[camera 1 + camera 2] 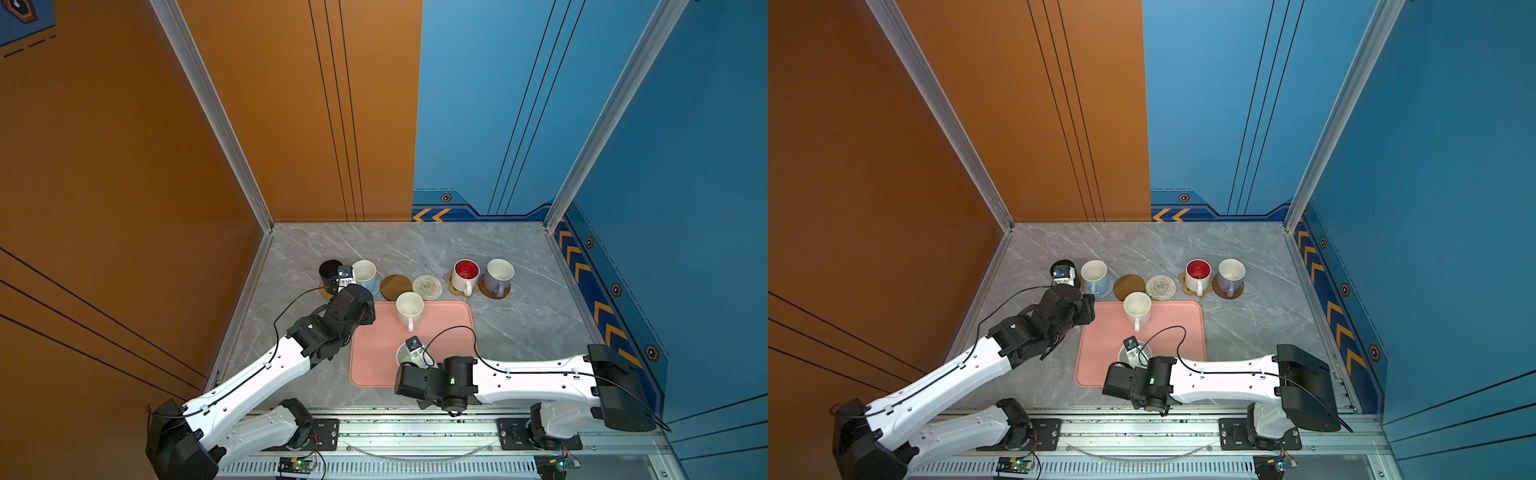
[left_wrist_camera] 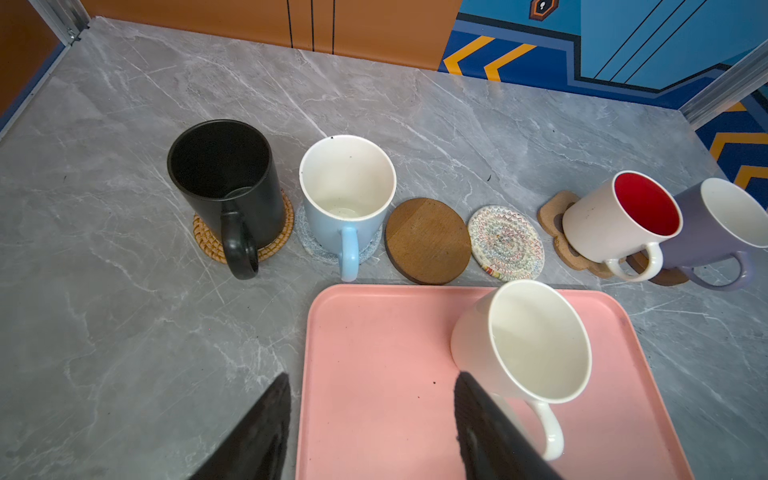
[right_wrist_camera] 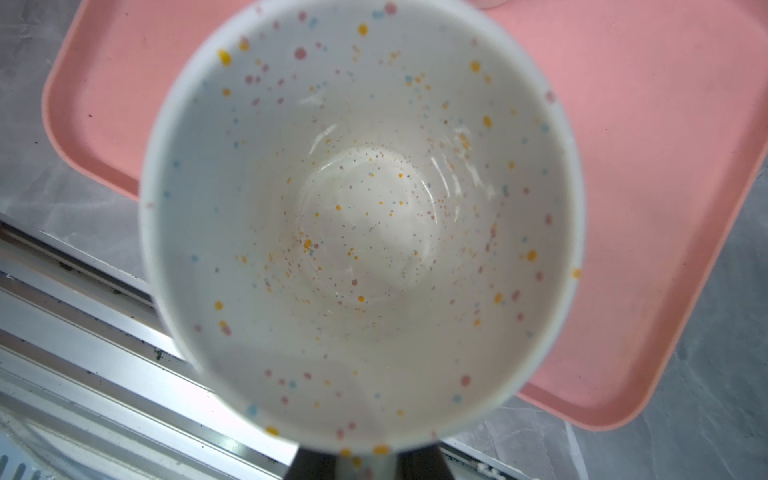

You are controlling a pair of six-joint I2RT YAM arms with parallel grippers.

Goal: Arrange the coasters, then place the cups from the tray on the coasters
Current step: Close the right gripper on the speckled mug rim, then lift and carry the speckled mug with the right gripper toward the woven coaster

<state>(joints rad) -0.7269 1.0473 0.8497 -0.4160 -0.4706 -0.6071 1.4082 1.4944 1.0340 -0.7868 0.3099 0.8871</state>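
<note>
the speckled mug is clamped by the right gripper, lower centre; the bare brown coaster lies straight above; left gripper jaws apart.

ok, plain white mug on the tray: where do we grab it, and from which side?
Probably the handle. The plain white mug stands upright on the tray, and the handle points toward the robot's side with the speckled mug just in front of it. Come in from that near side once it's clear, with the jaws straddling the loop.
</note>
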